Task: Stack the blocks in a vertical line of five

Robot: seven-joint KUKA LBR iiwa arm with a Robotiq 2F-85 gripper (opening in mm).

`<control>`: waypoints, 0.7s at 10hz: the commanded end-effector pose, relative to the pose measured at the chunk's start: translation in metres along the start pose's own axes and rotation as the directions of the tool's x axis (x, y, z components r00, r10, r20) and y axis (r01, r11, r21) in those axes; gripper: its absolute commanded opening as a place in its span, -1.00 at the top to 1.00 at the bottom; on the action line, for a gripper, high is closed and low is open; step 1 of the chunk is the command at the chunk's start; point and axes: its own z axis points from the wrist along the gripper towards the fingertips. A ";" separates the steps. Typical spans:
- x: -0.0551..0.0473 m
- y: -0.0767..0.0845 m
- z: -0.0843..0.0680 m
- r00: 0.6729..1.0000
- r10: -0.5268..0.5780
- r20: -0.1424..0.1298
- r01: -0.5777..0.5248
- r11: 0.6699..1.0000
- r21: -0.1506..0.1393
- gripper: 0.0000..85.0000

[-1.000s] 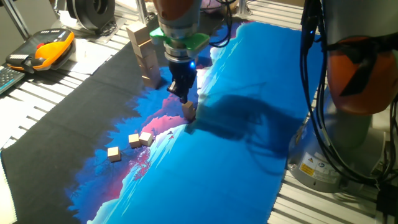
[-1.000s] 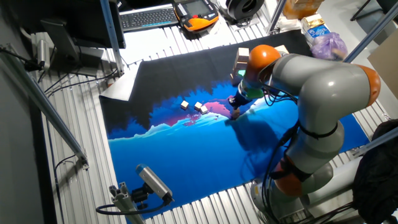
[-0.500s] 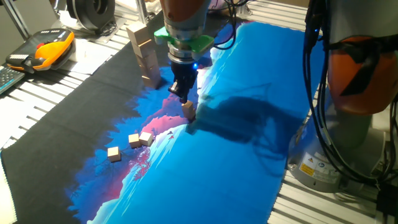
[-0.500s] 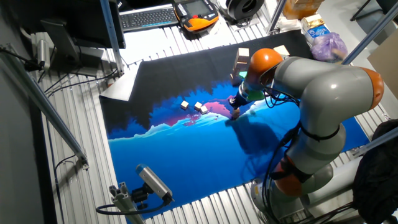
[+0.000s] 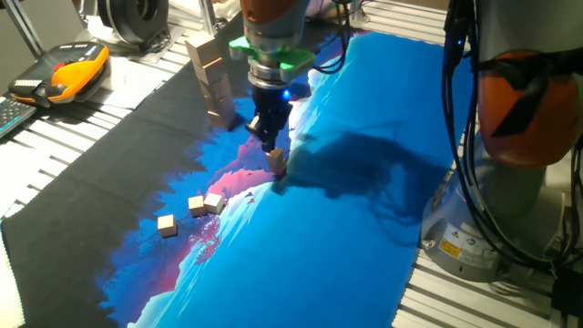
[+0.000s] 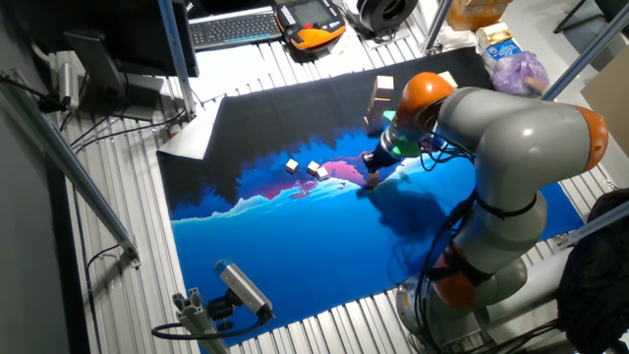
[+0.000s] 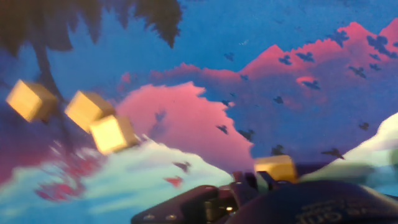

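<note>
Pale tan wooden cubes lie on a blue and pink printed cloth (image 5: 364, 109): three loose ones (image 5: 190, 214) sit close together toward the mat's dark edge, two of them touching, and a small stack (image 5: 277, 162) stands apart from them. Directly above that stack hangs the black two-finger gripper (image 5: 270, 138); its jaws are almost shut, though whether they are starting to open cannot be told. Behind it stands a tall tower of larger pale wooden blocks (image 5: 209, 77).

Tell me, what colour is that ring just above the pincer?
Bright green. The ring sits above the pincer, clearest in the fixed view from the mat's side.
</note>
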 end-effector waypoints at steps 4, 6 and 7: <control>-0.017 0.061 -0.010 1.000 0.025 0.004 -0.025 1.000 0.009 -0.20; -0.028 0.093 -0.008 1.000 0.020 -0.014 -0.020 1.000 0.016 -0.20; -0.033 0.106 -0.005 1.000 0.005 -0.013 -0.004 1.000 0.025 -0.20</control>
